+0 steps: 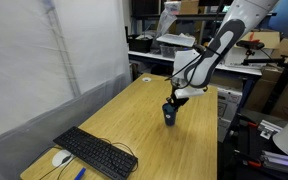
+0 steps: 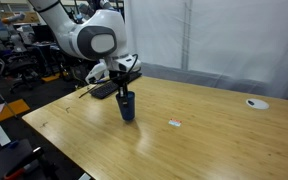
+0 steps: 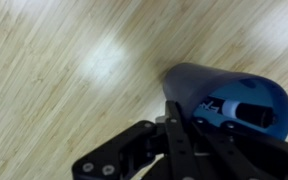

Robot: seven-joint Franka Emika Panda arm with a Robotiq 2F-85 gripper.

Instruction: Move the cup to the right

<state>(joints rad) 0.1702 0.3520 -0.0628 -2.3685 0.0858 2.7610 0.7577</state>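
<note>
The cup (image 1: pixel 170 115) is small, dark navy blue and cylindrical, and it stands upright near the middle of the light wooden table (image 1: pixel 134 125). It shows in both exterior views (image 2: pixel 127 107). My gripper (image 1: pixel 175 99) comes down on it from above (image 2: pixel 124 86) with its fingers closed over the cup's rim. In the wrist view the cup (image 3: pixel 209 85) fills the right side, with a black and white marker lying inside it. The gripper's fingers (image 3: pixel 196 132) clamp the cup's wall. I cannot tell whether the cup's base touches the table.
A black keyboard (image 1: pixel 96 153) and a white round cable grommet lie at one end of the table. A tiny white scrap (image 2: pixel 174 123) lies beside the cup. A white round disc (image 2: pixel 256 103) sits near the far edge. A white curtain (image 1: pixel 44 60) runs along one side.
</note>
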